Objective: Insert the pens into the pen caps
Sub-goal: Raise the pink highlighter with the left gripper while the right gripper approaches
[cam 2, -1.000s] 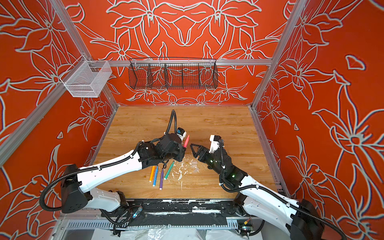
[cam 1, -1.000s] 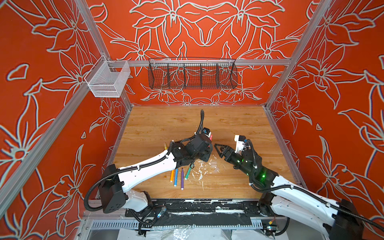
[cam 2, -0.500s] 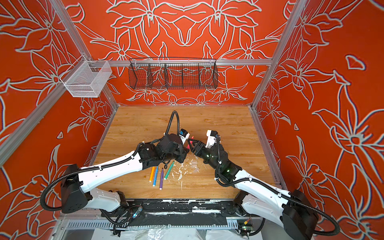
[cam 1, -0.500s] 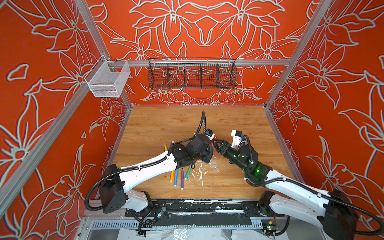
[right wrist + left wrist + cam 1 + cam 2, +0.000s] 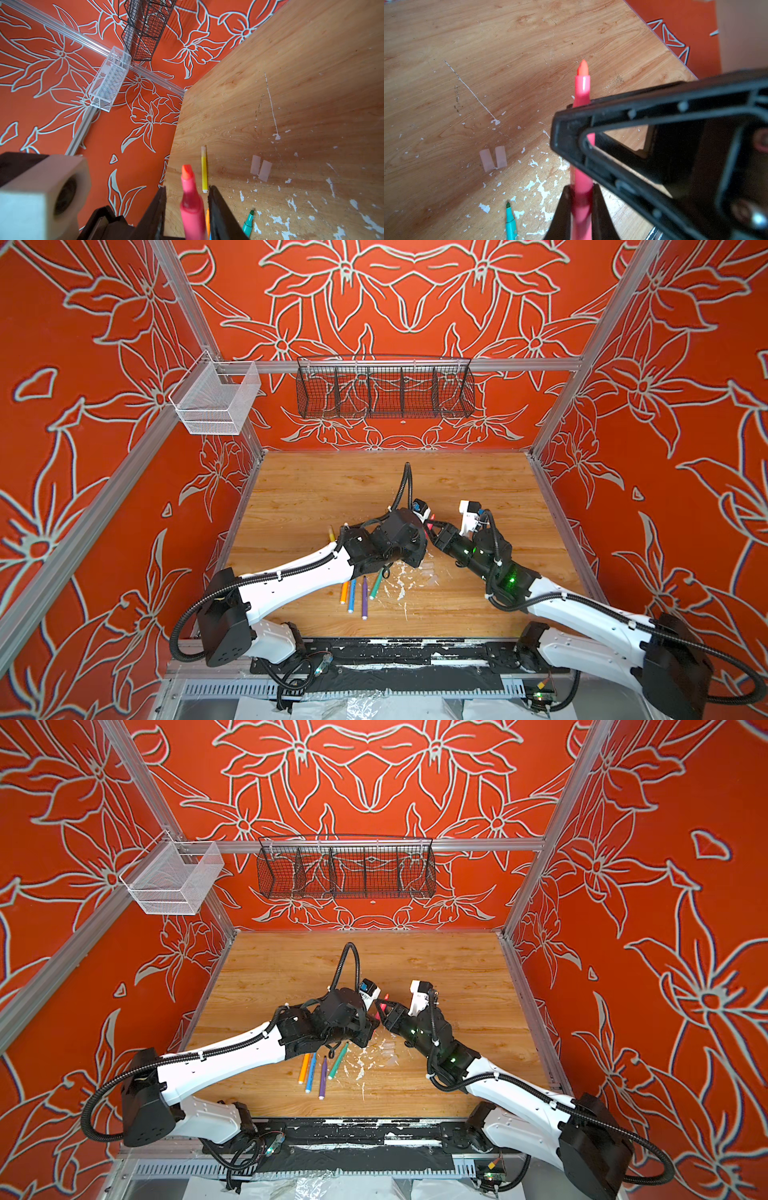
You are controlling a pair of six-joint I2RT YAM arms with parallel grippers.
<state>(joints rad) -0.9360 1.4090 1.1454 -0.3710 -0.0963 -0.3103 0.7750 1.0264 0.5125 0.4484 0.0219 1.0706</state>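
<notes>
One yellow pen (image 5: 331, 533) toward bench (image 5: 478, 481) left edge; orange pen (image 5: 344, 593), blue pen (image 5: 351, 598), purple pen (image 5: 364, 600), green pen (image 5: 376, 585) near front edge. Left pincer (image 5: 580, 191) clamps red-pink pen (image 5: 582, 89); right pincer (image 5: 188, 188) narrow, flanking it. Pen caps (image 5: 486, 160) at centre.

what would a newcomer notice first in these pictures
The red-pink pen is held above the middle of the wooden table. The left gripper is shut on its barrel and the right gripper straddles it near the tip. Around them rise loud orange flower-patterned walls. Down on the wood, two clear pen caps lie side by side.
</notes>
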